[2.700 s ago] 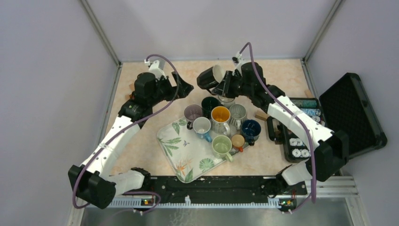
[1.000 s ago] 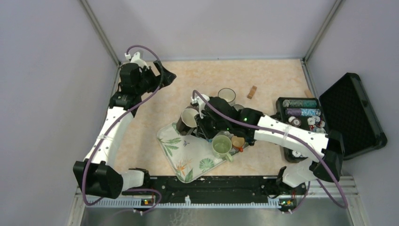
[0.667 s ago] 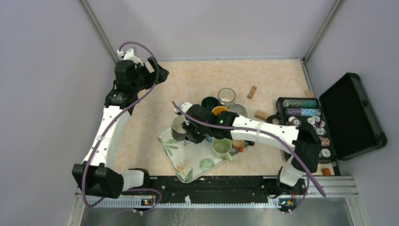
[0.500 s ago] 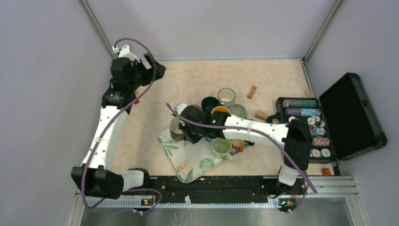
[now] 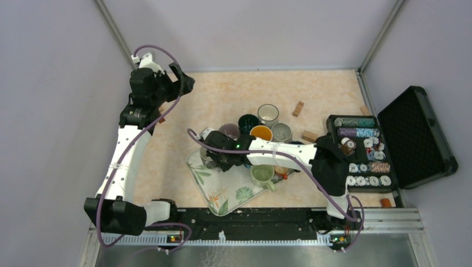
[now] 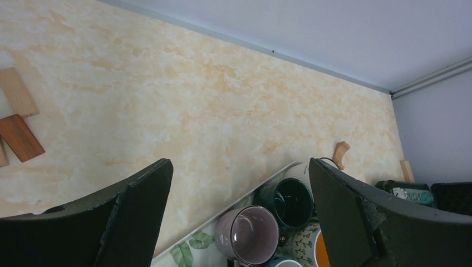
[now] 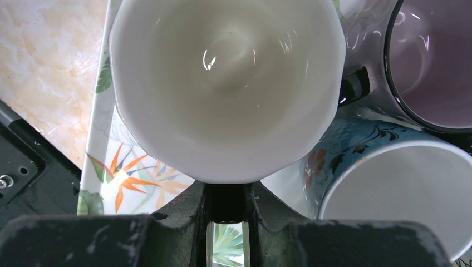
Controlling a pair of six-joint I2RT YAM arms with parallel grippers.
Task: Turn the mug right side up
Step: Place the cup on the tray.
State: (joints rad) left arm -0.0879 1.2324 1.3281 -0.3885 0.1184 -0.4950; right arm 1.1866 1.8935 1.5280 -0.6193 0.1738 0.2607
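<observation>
The mug point(image 7: 228, 83), white inside and dark outside, stands mouth up at the left corner of the leaf-print tray point(image 5: 207, 188). My right gripper point(image 7: 225, 207) is shut on its black handle, which sits pinched between the two fingers. In the top view the mug point(image 5: 209, 157) is partly hidden by the right gripper point(image 5: 216, 159). I cannot tell whether its base rests on the tray. My left gripper point(image 5: 186, 83) hangs open and empty over the back left of the table, far from the mug; its wrist view shows wide jaws point(image 6: 239, 166) above bare table.
Several upright mugs crowd the tray: purple point(image 5: 228, 131), dark green point(image 5: 248, 122), orange-lined point(image 5: 260, 133), pale green point(image 5: 261, 173). A blue patterned mug point(image 7: 389, 178) lies right beside the held one. A glass point(image 5: 268, 113), wooden blocks point(image 5: 299, 108) and an open chip case point(image 5: 364, 150) stand to the right.
The right arm carried the mug from the back of the table to the tray's left corner, and its mouth now faces up. The left arm drew back to the far left corner.
</observation>
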